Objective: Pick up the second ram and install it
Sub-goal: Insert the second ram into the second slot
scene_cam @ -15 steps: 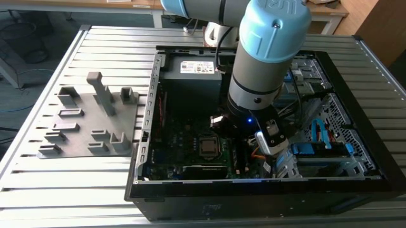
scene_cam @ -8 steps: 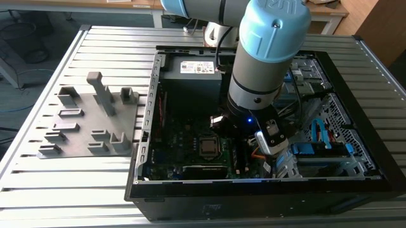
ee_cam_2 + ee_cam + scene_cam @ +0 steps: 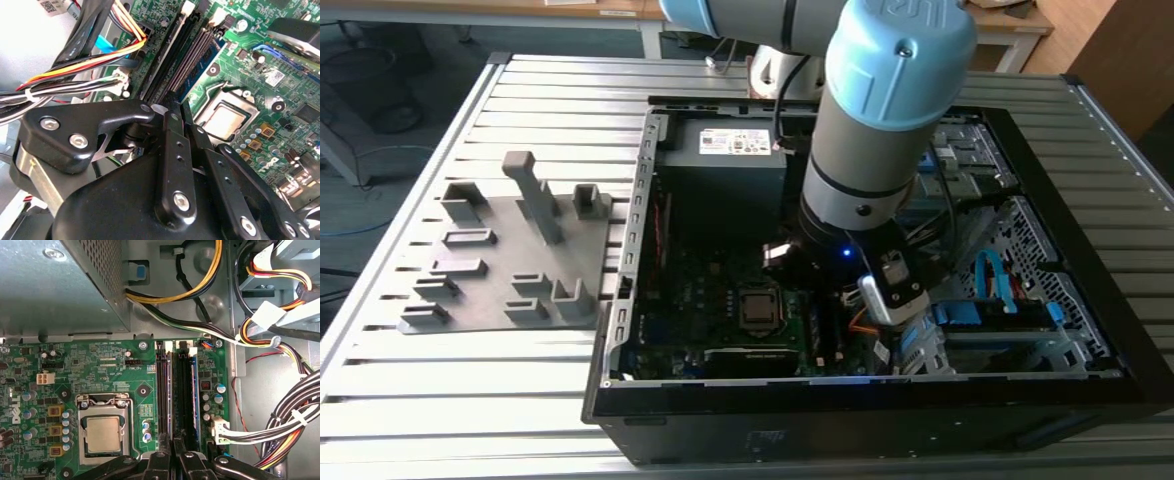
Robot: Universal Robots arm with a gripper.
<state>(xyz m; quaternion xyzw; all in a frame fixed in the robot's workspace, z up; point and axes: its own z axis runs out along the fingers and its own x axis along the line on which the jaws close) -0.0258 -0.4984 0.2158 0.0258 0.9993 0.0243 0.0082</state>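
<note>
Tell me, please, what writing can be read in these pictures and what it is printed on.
The white label on the power supply: too small to read.
The lettering on the motherboard: too blurred to read.
The small white sticker on that board: unreadable.

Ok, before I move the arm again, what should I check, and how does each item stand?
1. Gripper lined up with the memory slots: ok.
2. Second ram held or seated: cannot tell.
3. Slot latches open: cannot tell.
4. Cable bundle lying off the slots: ok.
5. Arm apart from the case wall: ok.
</note>
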